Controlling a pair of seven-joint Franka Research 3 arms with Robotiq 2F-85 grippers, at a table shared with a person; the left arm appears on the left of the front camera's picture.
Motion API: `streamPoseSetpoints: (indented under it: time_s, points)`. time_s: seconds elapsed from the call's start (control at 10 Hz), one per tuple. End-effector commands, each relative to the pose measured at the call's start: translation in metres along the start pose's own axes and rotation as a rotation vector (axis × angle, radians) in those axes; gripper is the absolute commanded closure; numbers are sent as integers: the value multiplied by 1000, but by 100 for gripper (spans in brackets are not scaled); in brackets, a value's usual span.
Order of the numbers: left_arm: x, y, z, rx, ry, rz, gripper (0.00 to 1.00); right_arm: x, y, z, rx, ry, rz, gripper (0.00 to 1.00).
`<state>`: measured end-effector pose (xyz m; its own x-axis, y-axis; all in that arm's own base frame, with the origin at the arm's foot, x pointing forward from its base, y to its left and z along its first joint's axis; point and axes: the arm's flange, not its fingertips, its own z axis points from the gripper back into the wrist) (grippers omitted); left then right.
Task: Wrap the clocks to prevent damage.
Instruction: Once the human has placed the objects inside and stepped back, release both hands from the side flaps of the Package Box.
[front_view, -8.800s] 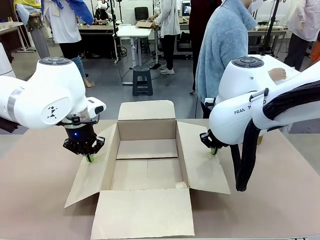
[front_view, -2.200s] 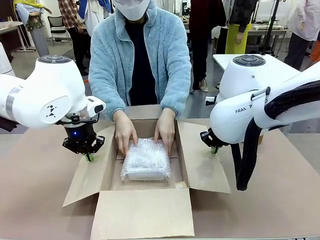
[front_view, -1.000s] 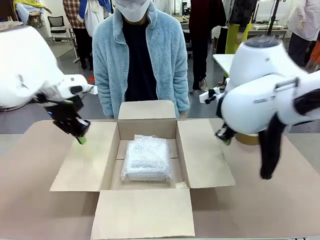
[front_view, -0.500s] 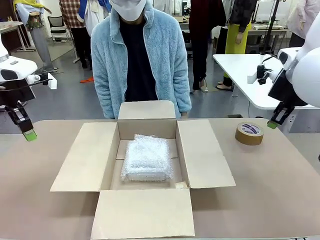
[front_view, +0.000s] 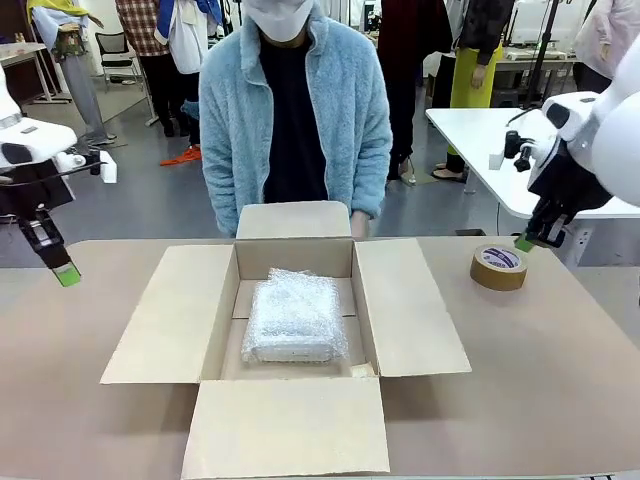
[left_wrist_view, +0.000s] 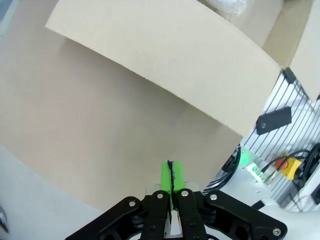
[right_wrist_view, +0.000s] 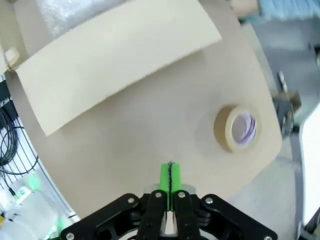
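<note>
Bubble-wrapped clock (front_view: 295, 318) lies in the open box (front_view: 400, 310) on the bench (front_view: 560, 350). It is cushioned but probably fragile, best lifted by its sides. Left gripper (front_view: 65, 272) and right gripper (front_view: 524, 243) hover closed, empty.

One cardboard box (front_view: 410, 310), one bubble-wrapped bundle (front_view: 295, 318), one tape roll (front_view: 498, 267), one person (front_view: 295, 110), two tools: left tool (front_view: 66, 275), right tool (front_view: 524, 243)

A robotics lab in an open workshop hall: bare grey floor (front_view: 140, 200), a white desk (front_view: 470, 135) behind, people (front_view: 143, 45) standing among stations, loose cables (right_wrist_view: 7, 131) and a yellow stop-button box (left_wrist_view: 287, 165) beside the brown-covered desk (front_view: 560, 380)
</note>
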<state>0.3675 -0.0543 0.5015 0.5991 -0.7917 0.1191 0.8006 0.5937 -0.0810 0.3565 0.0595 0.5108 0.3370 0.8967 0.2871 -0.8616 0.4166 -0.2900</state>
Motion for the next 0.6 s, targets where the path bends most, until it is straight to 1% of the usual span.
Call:
streamPoseSetpoints:
  time_s: [0.0, 0.1, 0.2, 0.3, 0.5]
  points:
    - [-22, 35, -5, -63, -82, -232, 100, -33, -10, -21, 133, -217, 134, 99]
    - [-30, 35, -4, -97, -198, -367, 100, -43, -16, -24, 159, -297, 135, 99]
    - [-29, 34, -6, -130, -281, -455, 100, -50, -22, -27, 175, -379, 108, 99]
    - [-32, 39, -9, -186, -332, -517, 100, -56, -27, -31, 186, -417, 85, 99]
    - [-42, 49, -9, -242, -500, -523, 100, -66, -32, -40, 207, -421, 46, 99]
